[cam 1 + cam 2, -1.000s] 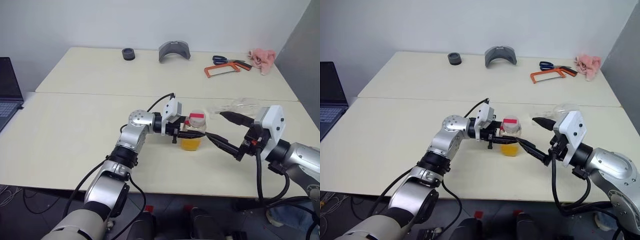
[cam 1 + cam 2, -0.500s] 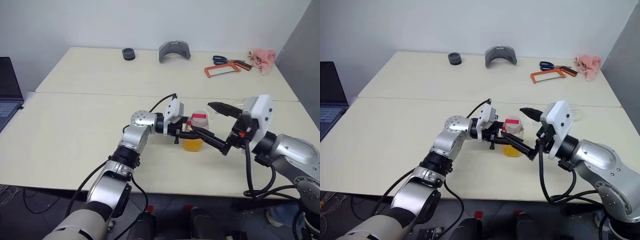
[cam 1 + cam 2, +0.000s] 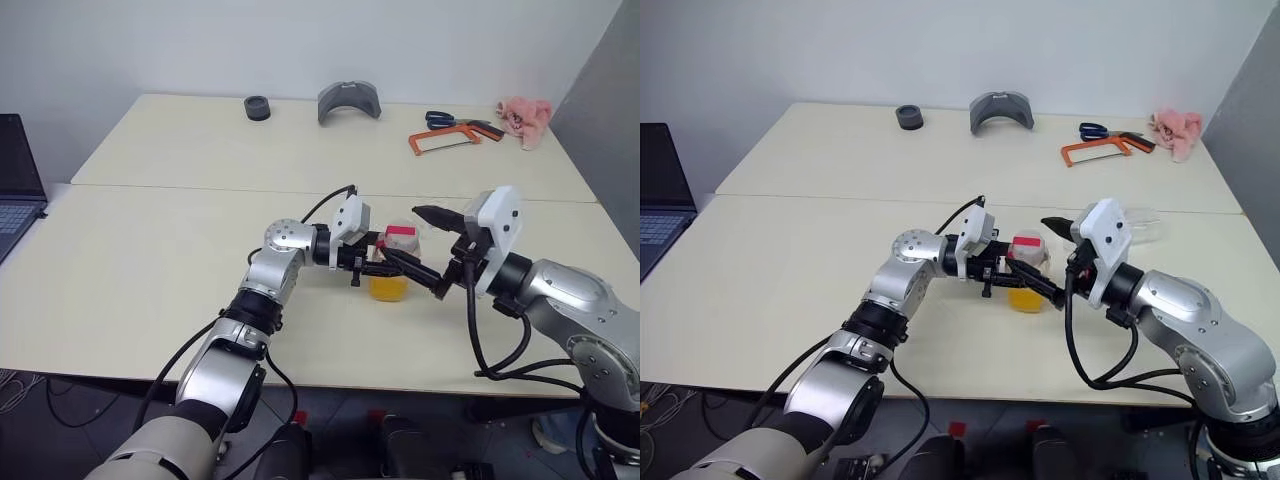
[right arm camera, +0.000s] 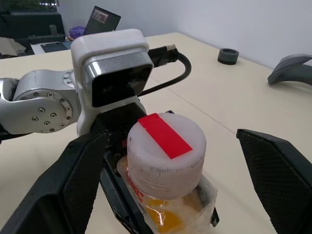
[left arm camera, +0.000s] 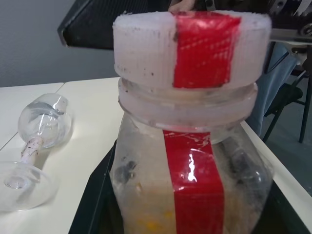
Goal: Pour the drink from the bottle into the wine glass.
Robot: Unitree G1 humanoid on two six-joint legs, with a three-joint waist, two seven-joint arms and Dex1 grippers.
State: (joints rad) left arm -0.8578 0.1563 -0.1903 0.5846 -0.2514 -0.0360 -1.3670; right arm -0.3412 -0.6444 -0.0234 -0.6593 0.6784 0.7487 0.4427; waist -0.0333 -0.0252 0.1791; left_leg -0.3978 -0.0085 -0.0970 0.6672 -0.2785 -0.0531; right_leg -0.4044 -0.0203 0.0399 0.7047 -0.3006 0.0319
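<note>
I am looking down at the cream table (image 3: 150,260) where my left gripper (image 3: 372,268), level and pointing toward three o'clock, is pinching the bottle (image 3: 392,262) by its upper body and holding it upright near the table's centre. The bottle's white cap (image 4: 165,146), crossed by a red strip, is on, and the drink (image 3: 388,288) sits as an orange-yellow layer in the bottom of the bottle. My right gripper (image 3: 425,245) comes in from three o'clock with its two black fingers spread wide, one on each side of the cap and not touching it; the right wrist view shows a clear gap on both sides. The wine glass (image 5: 34,141) lies on its side on the table beyond the bottle, at about two o'clock from it and partly behind my right arm. It looks empty. At the far edge, toward twelve o'clock, lie a small black ring (image 3: 257,107) and a grey curved part (image 3: 349,101); at one o'clock, an orange hacksaw (image 3: 452,138), blue-handled scissors (image 3: 437,119) and a pink cloth (image 3: 527,116). A laptop (image 3: 15,185) stands at nine o'clock.
</note>
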